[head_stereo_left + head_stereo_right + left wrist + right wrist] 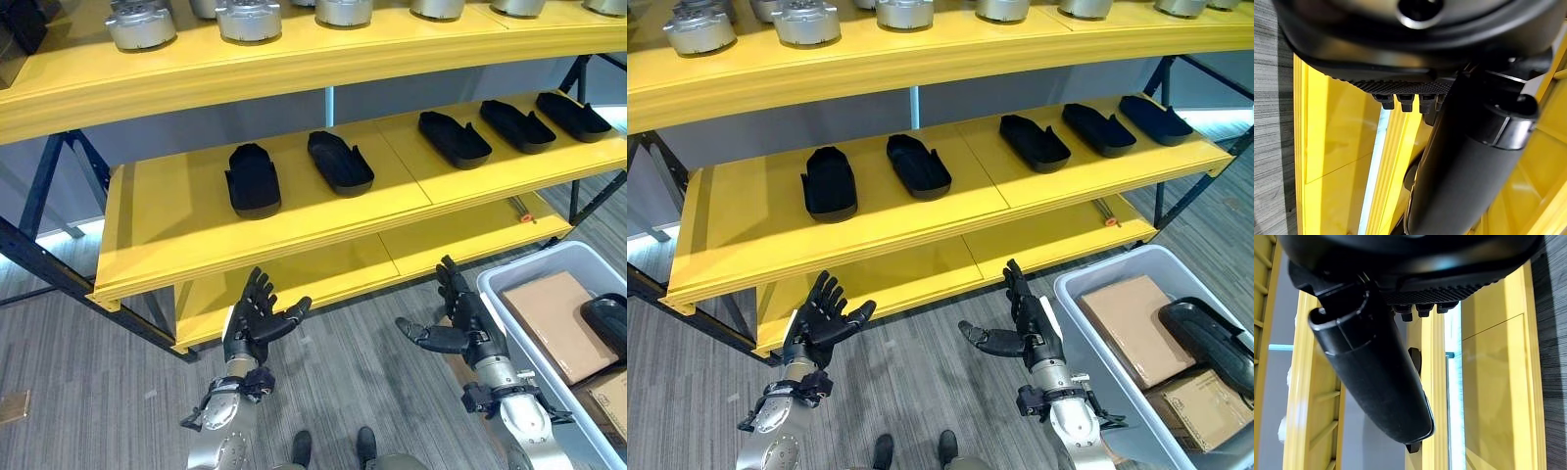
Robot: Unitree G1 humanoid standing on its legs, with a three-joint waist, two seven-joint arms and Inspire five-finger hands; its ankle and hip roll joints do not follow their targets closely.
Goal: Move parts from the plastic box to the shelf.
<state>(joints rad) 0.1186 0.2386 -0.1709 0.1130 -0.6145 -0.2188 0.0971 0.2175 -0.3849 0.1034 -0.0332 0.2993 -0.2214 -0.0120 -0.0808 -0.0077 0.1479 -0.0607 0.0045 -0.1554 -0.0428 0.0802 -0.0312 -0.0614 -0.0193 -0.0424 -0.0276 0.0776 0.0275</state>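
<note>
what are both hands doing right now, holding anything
Left hand: open, fingers spread, holding nothing.
Right hand: open, fingers straight, holding nothing.

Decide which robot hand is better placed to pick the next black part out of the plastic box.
Probably the right robot hand: open and empty, it hovers beside the plastic box, where a black part lies. The left robot hand, also open, is farther away.
</note>
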